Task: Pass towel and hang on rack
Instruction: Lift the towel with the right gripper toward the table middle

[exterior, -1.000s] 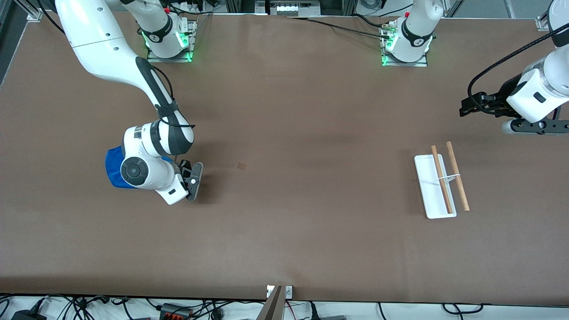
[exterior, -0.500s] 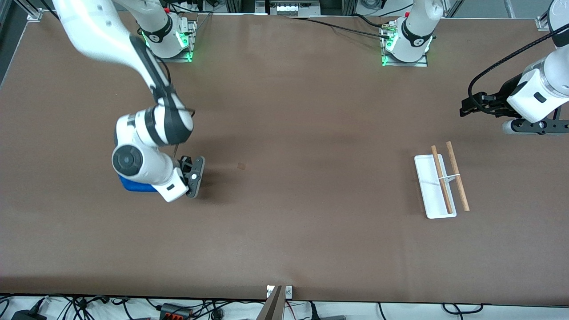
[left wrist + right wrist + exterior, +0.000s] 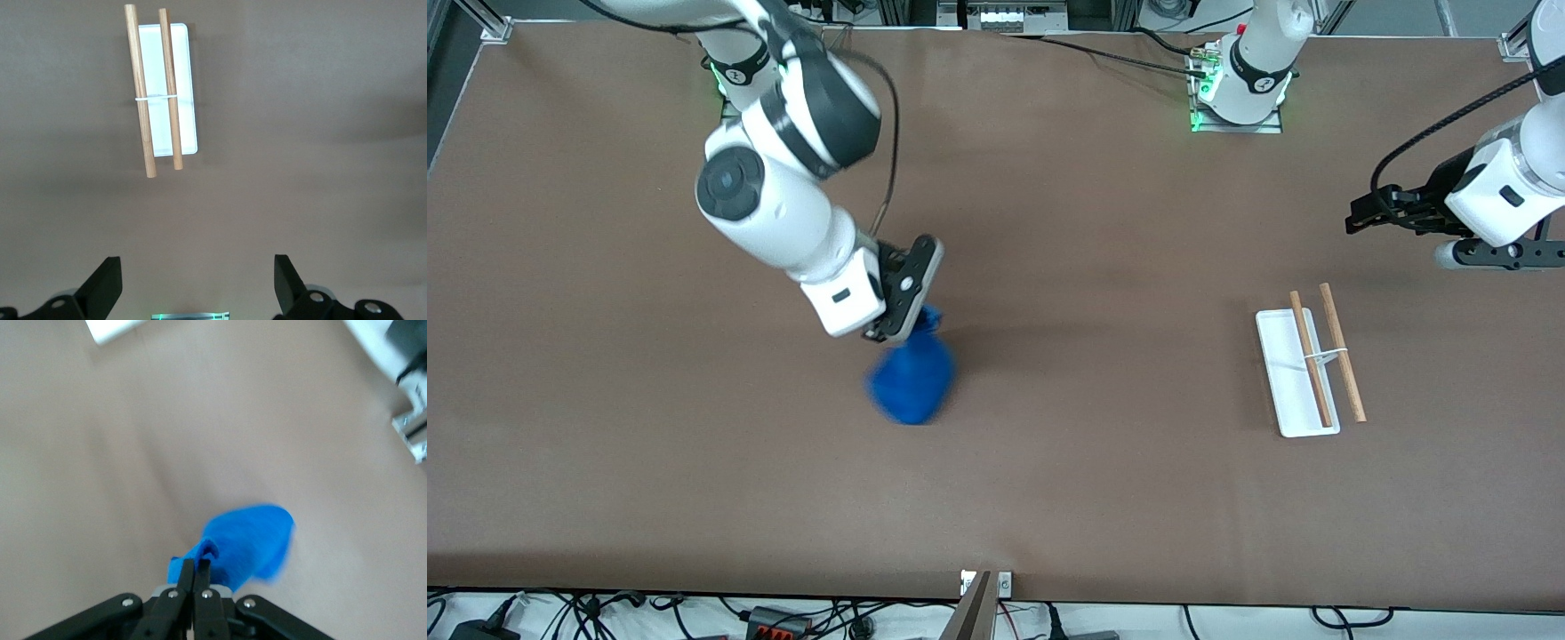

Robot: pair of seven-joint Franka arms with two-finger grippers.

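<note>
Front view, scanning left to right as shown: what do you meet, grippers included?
Right gripper shut on the towel hanging below it → the rack → left gripper, open, waiting near the table's end.

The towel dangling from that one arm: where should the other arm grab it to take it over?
Probably the loose lower bulk of the towel, coming in level from the rack's end. The right gripper pinches the top corner shut, so the cloth hangs bunched below it. The left gripper waits open above the rack.

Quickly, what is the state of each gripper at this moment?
Left gripper: open, holding nothing, waiting up over the table near the rack.
Right gripper: shut on the towel, which hangs from it over the table's middle.
</note>
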